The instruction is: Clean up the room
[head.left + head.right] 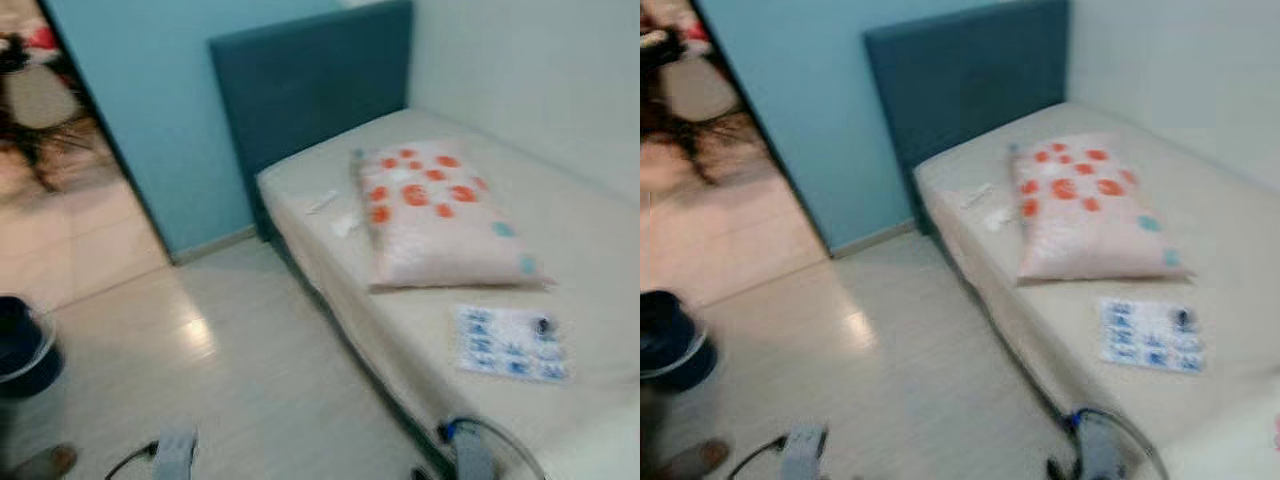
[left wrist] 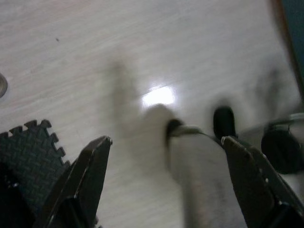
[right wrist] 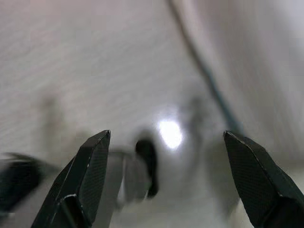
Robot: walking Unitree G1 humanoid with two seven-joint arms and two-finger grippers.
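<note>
Scraps (image 1: 335,212) on the bed (image 1: 420,340) lie ahead-right, nearer my right gripper (image 3: 166,156); both grippers hang spread, empty; left gripper (image 2: 164,156) over floor.

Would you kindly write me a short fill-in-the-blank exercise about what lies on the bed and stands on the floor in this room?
1. The white pillow with orange dots lies on the ____.
2. The white sheet with blue print lies on the cream mattress, nearer the robot than the ____.
3. The padded headboard is dark ____.
4. The dark blue bucket stands on the ____.

Missing words: bed; pillow; blue; floor
</note>
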